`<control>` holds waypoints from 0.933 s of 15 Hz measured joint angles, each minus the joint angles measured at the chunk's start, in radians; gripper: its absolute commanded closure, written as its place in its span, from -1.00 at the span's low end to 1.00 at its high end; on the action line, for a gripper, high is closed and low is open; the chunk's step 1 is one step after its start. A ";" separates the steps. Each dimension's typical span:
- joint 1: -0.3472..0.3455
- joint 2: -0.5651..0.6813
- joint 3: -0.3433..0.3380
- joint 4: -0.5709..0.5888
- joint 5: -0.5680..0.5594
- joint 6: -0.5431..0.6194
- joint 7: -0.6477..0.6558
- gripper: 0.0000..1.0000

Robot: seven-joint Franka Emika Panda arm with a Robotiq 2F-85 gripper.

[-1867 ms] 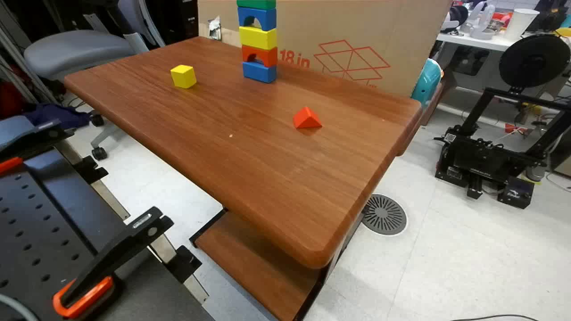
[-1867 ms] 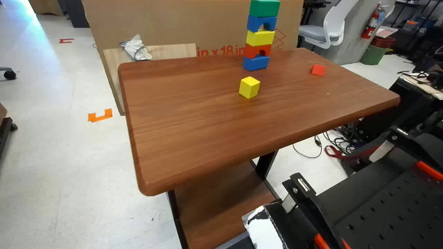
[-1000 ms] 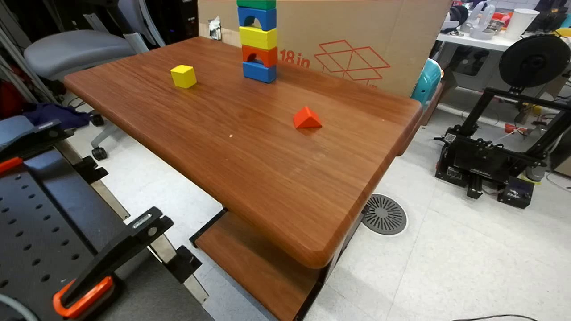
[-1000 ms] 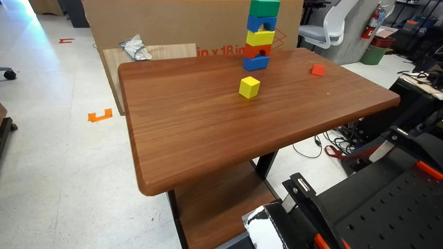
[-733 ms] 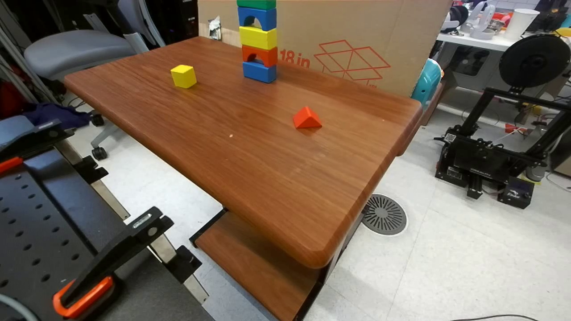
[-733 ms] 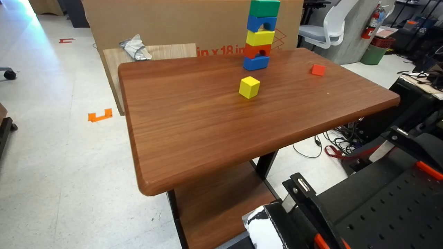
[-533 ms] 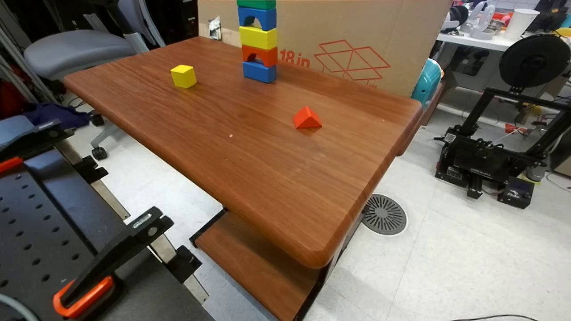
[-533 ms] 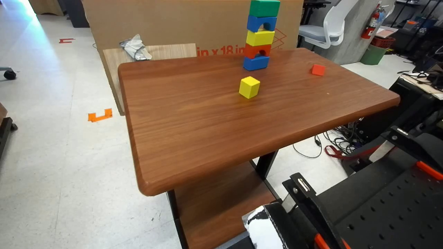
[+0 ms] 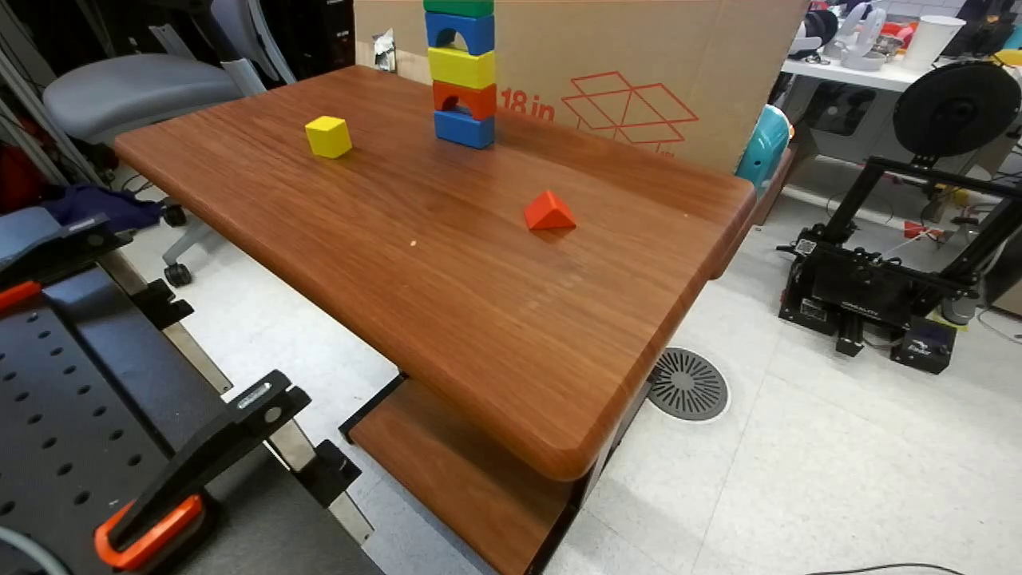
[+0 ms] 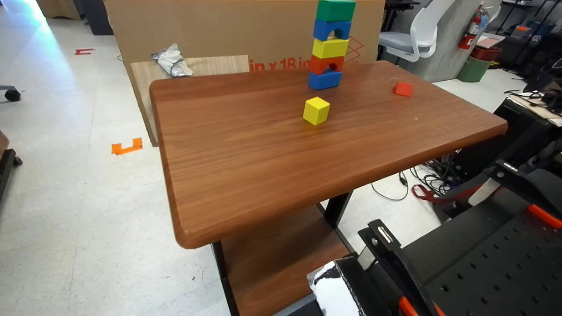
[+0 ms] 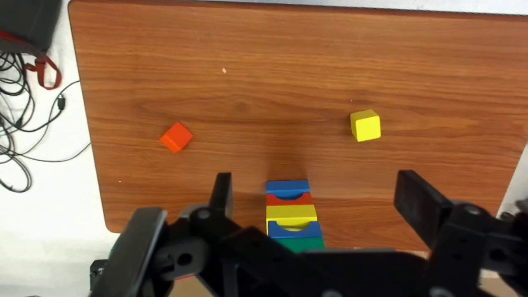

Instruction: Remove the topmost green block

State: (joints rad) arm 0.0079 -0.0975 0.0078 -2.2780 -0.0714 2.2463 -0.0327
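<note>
In an exterior view, the counter (image 9: 479, 303) carries one yellow cube (image 9: 329, 137), one red wedge (image 9: 549, 212), one five-block tower (image 9: 463, 70). In an exterior view, one green block (image 10: 335, 11), plain, flat-sided, tops it. In the wrist view, the claw (image 11: 315, 187), spread wide, partly hides that block.

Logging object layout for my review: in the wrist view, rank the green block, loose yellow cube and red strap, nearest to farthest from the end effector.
1. Green block: atop the tower, partly hidden by the end effector.
2. Yellow cube: on the table, right of centre.
3. Red strap: past the table's edge, upper left.
</note>
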 measured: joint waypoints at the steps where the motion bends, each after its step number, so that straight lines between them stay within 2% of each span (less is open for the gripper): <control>1: 0.000 0.042 0.000 0.036 0.008 0.001 0.000 -1.00; 7: 0.000 0.240 0.000 0.227 0.027 0.004 0.028 -1.00; 14: 0.001 0.412 0.002 0.402 0.035 -0.035 0.032 -1.00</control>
State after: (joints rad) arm 0.0087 0.3142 0.0095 -1.8756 -0.0361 2.2117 -0.0011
